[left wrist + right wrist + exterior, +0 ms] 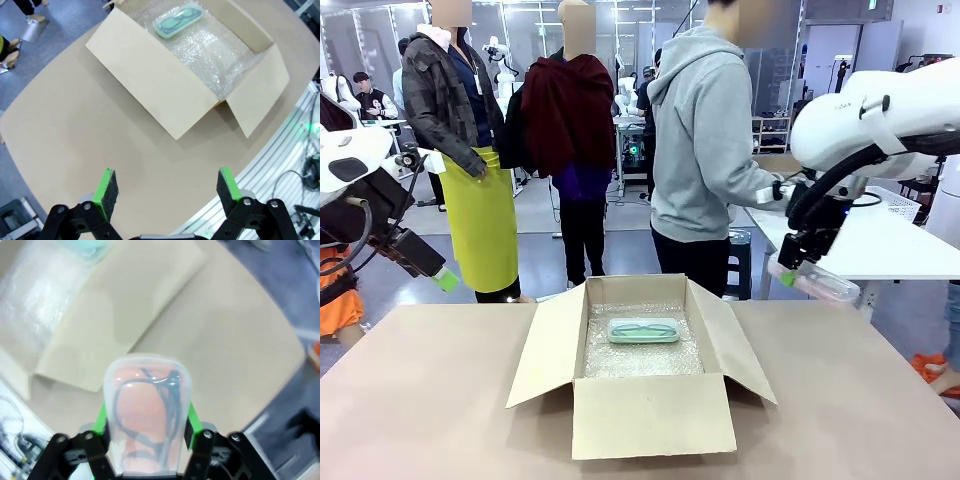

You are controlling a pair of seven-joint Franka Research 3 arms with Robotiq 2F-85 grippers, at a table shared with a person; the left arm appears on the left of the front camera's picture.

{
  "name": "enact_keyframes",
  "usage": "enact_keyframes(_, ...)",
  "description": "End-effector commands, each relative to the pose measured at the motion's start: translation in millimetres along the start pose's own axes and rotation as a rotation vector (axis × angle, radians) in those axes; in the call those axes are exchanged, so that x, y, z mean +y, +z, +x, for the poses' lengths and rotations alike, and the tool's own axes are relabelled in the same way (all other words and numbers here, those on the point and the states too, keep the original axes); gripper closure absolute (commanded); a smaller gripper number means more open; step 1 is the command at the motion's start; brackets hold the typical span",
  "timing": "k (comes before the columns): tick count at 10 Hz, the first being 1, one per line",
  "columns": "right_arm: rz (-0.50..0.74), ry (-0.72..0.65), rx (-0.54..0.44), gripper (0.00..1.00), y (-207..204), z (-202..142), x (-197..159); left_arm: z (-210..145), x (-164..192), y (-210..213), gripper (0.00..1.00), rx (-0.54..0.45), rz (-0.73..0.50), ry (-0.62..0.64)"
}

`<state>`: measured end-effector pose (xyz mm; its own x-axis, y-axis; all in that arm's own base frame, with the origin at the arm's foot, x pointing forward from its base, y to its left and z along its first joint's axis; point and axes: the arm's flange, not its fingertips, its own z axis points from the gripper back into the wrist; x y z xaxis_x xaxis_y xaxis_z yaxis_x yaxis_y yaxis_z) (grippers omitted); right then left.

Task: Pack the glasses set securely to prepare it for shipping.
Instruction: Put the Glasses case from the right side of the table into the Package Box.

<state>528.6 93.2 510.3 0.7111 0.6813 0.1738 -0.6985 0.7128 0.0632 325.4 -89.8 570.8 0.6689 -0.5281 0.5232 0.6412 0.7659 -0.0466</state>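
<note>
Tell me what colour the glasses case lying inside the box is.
Mint green. The case shows best in the left wrist view.

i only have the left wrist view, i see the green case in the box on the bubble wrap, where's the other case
Observer: The right gripper holds the pale pink case, clamped between its fingers.
Operator: is it over the box
Observer: No. In the front view it hangs in the air to the right of the box, beyond the right flap and higher than the box's top.
Operator: anyone reaching in from the far side
Observer: No. The person in the grey hoodie stands behind the box, turned toward a white table at the right.
</note>
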Motion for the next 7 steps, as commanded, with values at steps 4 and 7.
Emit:
enact_keyframes(4,-0.031,0.528,0.073,0.35,-31,75,133,1,2,1,0.0,-0.023,-0.013,-0.009)
enact_keyframes(7,-0.035,0.629,0.102,0.35,-53,134,164,1,2,1,0.0,-0.023,-0.013,-0.009)
